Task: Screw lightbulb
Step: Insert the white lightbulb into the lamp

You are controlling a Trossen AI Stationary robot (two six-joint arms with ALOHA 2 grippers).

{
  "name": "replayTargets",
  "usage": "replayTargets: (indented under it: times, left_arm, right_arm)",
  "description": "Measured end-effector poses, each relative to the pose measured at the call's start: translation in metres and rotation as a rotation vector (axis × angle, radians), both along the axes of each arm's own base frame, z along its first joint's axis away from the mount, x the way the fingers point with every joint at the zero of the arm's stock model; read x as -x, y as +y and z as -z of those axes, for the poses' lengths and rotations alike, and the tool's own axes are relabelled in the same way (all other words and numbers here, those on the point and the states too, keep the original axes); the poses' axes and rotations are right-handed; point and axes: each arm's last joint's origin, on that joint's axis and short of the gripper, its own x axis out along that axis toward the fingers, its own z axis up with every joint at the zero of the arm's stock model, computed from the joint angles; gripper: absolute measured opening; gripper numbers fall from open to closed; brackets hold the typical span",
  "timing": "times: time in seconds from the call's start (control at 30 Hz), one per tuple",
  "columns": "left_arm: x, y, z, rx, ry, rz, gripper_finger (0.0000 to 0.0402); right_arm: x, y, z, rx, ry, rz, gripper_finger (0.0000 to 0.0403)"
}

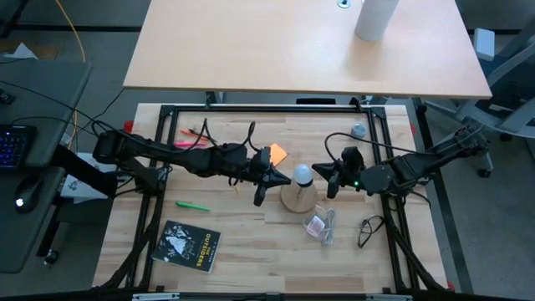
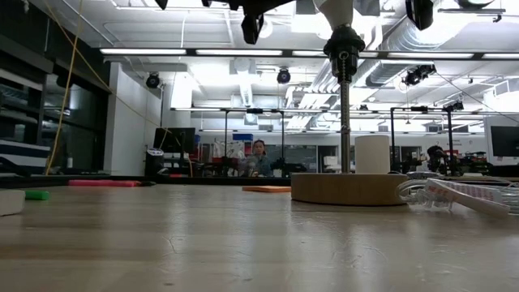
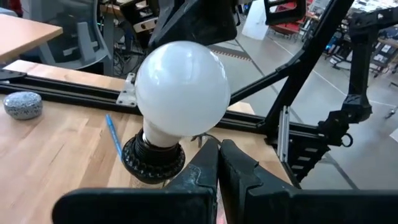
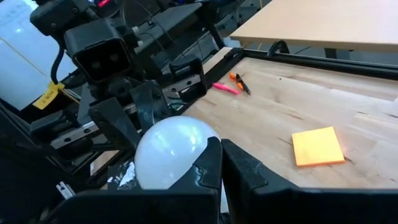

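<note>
Between both end effectors: lightbulb (image 1: 302, 176), in socket.

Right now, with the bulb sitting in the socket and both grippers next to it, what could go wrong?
1. The lightbulb sits in the black socket; whether it is fully threaded does not show, so it may be loose.
2. The left gripper and right gripper, both shut, flank the bulb closely; a sideways move might knock it or tip the wooden disc.

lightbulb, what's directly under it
The lightbulb sits in a black socket. The low view shows a post down to the round wooden base. Its threaded base is hidden inside.
</note>
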Motion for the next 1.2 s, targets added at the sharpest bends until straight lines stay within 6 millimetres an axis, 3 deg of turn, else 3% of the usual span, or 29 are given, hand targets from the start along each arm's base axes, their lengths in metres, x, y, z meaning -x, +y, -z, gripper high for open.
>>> replayTargets:
  times: [0.63,1.2]
  left_arm:
    - [-0.011,0.001,0.015,-0.039,0.013,-0.016,0.0000]
    - [-0.017,0.015,0.001,-0.059,-0.039,-0.054,0.0000]
  right_arm:
    - [-0.004,-0.009,-0.002,-0.002,-0.018,0.020,0.0000]
    - [-0.004,-0.009,-0.003,-0.022,-0.031,0.030,0.0000]
